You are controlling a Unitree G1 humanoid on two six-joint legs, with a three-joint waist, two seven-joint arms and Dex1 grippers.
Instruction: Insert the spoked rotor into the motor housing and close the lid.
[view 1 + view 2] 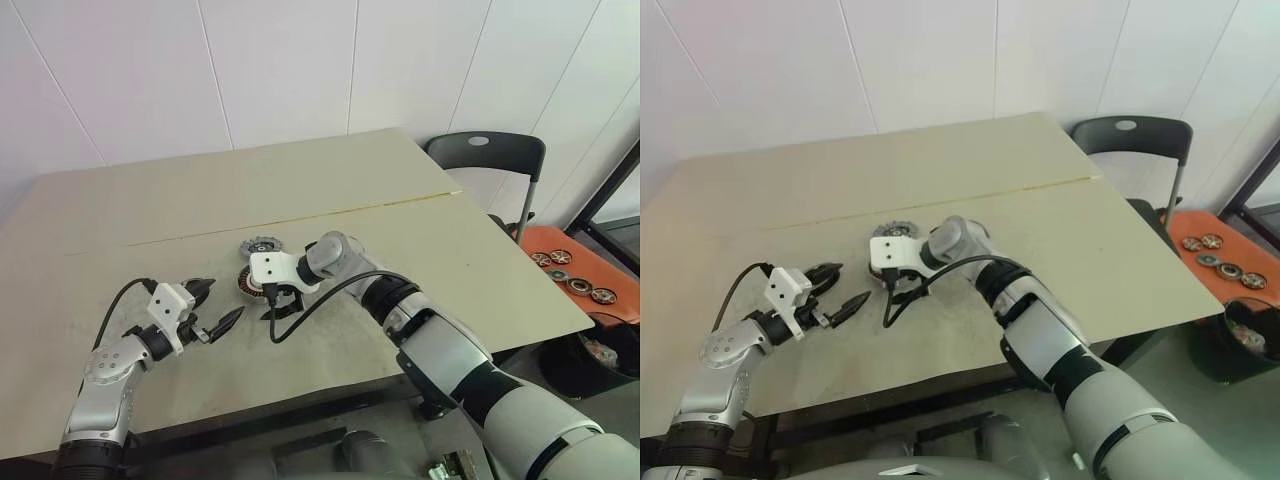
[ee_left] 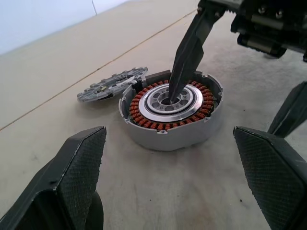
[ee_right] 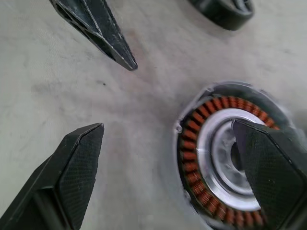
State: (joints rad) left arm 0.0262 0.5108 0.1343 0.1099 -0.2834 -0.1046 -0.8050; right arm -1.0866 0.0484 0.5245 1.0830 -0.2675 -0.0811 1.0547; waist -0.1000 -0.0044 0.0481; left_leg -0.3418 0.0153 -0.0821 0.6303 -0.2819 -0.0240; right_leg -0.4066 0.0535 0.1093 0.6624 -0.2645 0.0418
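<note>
On the beige surface (image 1: pixel 420 230), the motor housing (image 2: pixel 171 114) sits open-topped, the lid (image 2: pixel 108 85) lying just behind it. The right gripper (image 1: pixel 283 301) hangs wide over its bore; the left gripper (image 1: pixel 213 305) waits nearby — wide, empty.

Silver-and-black arms carry white wrist blocks, looped black cables and 2 textured black fingers (image 2: pixel 76 177) per end effector

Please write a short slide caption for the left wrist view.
Open left gripper faces the motor housing; a right gripper finger reaches into its centre, lid behind.
</note>
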